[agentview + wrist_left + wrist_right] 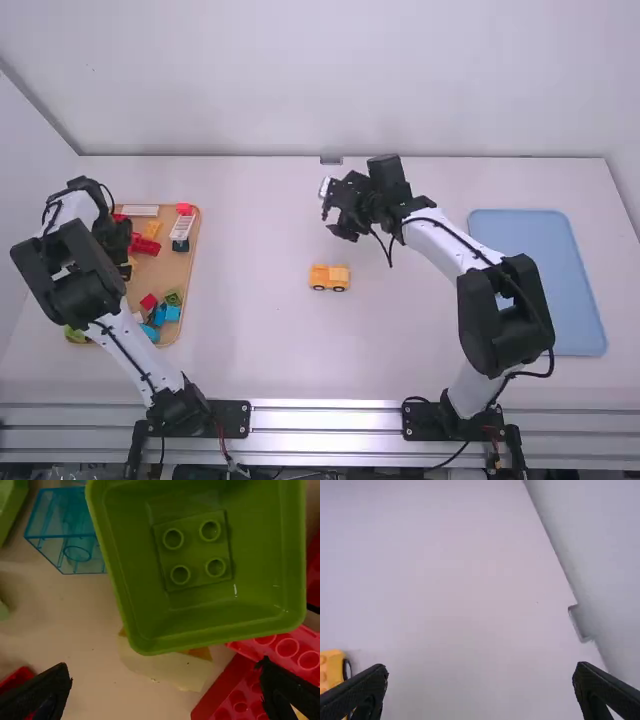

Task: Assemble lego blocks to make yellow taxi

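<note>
Seen from high up, with twelve o'clock straight away from the camera, a pale blue rounded-corner tray (540, 280) lies flat at three o'clock on the white worktop (250, 350). A tan tray (180, 262), its corners rounded too, lies at nine. At twelve, a small grey metal fitting (331, 160) sits by the foot of the white back wall (300, 80). Ridged silvery metal rails (325, 420) cross at six.

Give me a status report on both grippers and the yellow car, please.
Left gripper open over tray; right gripper open above table. Yellow car on table, wheels down. Green box near left fingers, possible obstruction.
</note>
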Controlling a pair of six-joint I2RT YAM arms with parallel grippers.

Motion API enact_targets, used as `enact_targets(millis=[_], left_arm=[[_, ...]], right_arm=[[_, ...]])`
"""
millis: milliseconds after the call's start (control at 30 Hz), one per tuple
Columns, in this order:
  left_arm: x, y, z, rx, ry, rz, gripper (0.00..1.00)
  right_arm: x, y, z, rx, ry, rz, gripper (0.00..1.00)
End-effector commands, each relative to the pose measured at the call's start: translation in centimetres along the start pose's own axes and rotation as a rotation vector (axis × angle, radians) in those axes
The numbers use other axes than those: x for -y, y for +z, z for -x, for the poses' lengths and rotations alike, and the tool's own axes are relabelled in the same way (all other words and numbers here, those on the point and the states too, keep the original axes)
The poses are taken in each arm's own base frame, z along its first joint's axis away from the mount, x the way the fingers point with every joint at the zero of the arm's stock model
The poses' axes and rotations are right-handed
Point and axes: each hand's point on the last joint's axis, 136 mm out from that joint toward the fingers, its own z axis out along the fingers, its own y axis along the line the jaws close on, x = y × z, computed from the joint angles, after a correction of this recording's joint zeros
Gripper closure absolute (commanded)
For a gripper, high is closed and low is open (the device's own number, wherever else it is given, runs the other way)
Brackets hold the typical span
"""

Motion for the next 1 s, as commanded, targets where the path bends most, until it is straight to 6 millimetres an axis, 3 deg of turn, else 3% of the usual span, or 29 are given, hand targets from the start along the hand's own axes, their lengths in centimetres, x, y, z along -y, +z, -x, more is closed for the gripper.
enact_targets(millis=[0,67,300,700,800,967], left_arm=[[-0.2,0.3,0.1,0.013,0.004,0.014,0.01],[-0.2,0.3,0.1,0.013,0.005,0.016,0.01],[-0.8,0.3,-0.1,0.006,0.007,0.037,0.01],[-1.2,0.2,-0.3,-0.001,0.010,0.056,0.01],[-2.0,0.2,-0.5,-0.011,0.014,0.087,0.01],[-3.0,0.1,-0.8,-0.023,0.020,0.126,0.01]], right_arm=[[1.0,-0.8,1.0,0.015,-0.258,-0.028,0.01],[0.9,-0.8,1.0,0.013,-0.376,-0.028,0.01],[1.0,-0.8,1.1,0.004,-1.149,-0.037,0.01],[5.6,-1.7,4.7,0.012,-1.249,-0.286,0.01],[6.5,-2.4,7.7,0.087,-1.310,-0.399,0.01],[8.0,-3.7,10.7,0.107,-1.374,-0.549,0.01]])
